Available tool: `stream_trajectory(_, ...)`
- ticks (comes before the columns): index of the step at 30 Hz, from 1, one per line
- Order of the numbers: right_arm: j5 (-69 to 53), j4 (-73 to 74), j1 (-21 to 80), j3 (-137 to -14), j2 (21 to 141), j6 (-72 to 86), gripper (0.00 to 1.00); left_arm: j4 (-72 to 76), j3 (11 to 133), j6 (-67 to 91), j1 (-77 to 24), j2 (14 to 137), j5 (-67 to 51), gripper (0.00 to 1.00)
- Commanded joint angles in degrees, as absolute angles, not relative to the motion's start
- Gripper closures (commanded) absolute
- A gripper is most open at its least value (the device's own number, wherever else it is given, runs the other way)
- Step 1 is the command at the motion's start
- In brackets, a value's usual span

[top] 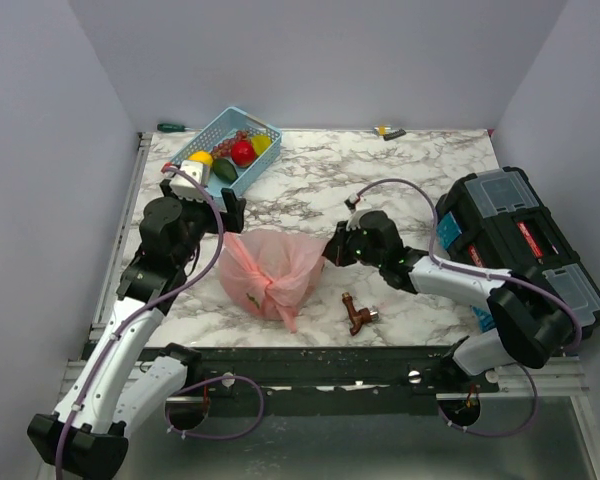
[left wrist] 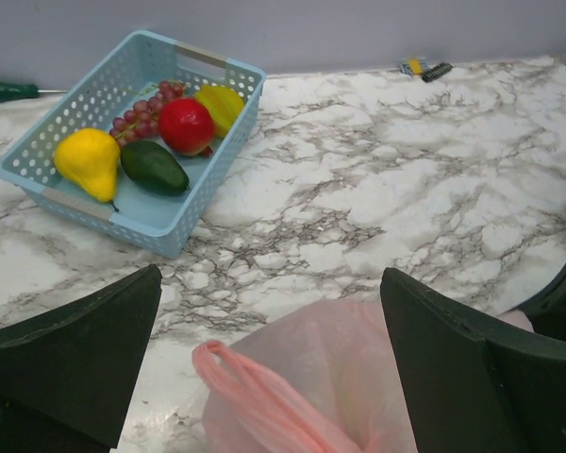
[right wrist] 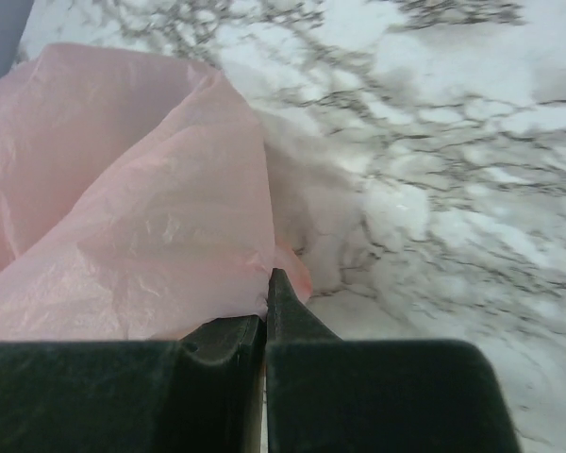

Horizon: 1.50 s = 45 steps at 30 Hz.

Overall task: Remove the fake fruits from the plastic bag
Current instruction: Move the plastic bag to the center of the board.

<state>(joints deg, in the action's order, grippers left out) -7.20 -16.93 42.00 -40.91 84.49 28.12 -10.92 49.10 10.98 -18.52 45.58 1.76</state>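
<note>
Worktop [top: 310,180], marble-patterned, seen from above w/ 2 wrist views. Plastic bag [top: 270,272]: pink, translucent, crumpled in a mound near the near edge, slightly left of ctr; its handles are gathered into a twist on the near side, tail pointing at the near edge. Contents not distinguishable through the film. L end effector [left wrist: 272,283]: fingers wide apart, holding nothing, poised over the bag's far-left side, w/ 1 handle loop [left wrist: 241,382] lying between the fingers in the L wrist view. R end effector [right wrist: 267,293]: fingers together, clamped on a thin fold at the bag's right edge, low to the worktop. Light blue basket [top: 212,135]: far-left corner, well apart from the bag; holds 5 fake fruits [left wrist: 186,125], i.e. 1 yellow pear, 1 dark green piece, 1 red piece, 1 yellow piece and 1 bunch of grapes. Brown tap-like piece [top: 358,315]: near edge, just right of the bag, not touching it. Black toolbox [top: 515,245]: right edge. Green-handled screwdriver [top: 170,127]: far-left corner, behind the basket. Small yellow-and-black item [top: 388,131]: far edge, right of ctr; too small to identify.
</note>
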Motion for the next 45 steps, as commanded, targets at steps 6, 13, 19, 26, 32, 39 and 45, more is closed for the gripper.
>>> stream_trajectory(6, -6.73, -8.58, 32.68, -41.05, 80.85, 25.65, 0.93, -16.08, 54.11, 11.27, -20.47, 51.59, -7.65, 0.01)
stream_trajectory(13, -1.23, -4.94, 29.71, -41.97, 79.59, 26.76, 0.90, -16.44, 54.83, 11.38, -23.82, 54.99, -12.60, 0.01)
stream_trajectory(19, 6.37, -0.12, 29.42, -44.05, 77.69, 24.29, 0.83, -21.33, 57.66, 8.61, -27.95, 59.14, -9.72, 0.01)
stream_trajectory(26, 10.58, 5.25, 28.12, -50.17, 79.89, 22.56, 0.80, -25.03, 60.55, 8.74, -31.00, 63.18, -5.93, 0.01)
stream_trajectory(32, 11.56, 12.37, 28.04, -54.58, 80.16, 23.00, 0.76, -25.02, 59.98, 6.53, -34.10, 62.24, -8.94, 0.01)
stream_trajectory(39, 5.31, 21.31, 28.04, -57.06, 76.52, 25.96, 0.29, -26.79, 60.66, 4.97, -38.09, 62.95, -10.90, 0.04)
stream_trajectory(45, -5.45, 15.22, 28.01, -47.77, 68.45, 34.63, 0.03, -29.47, 62.29, 4.32, -41.70, 66.03, -8.20, 0.11)
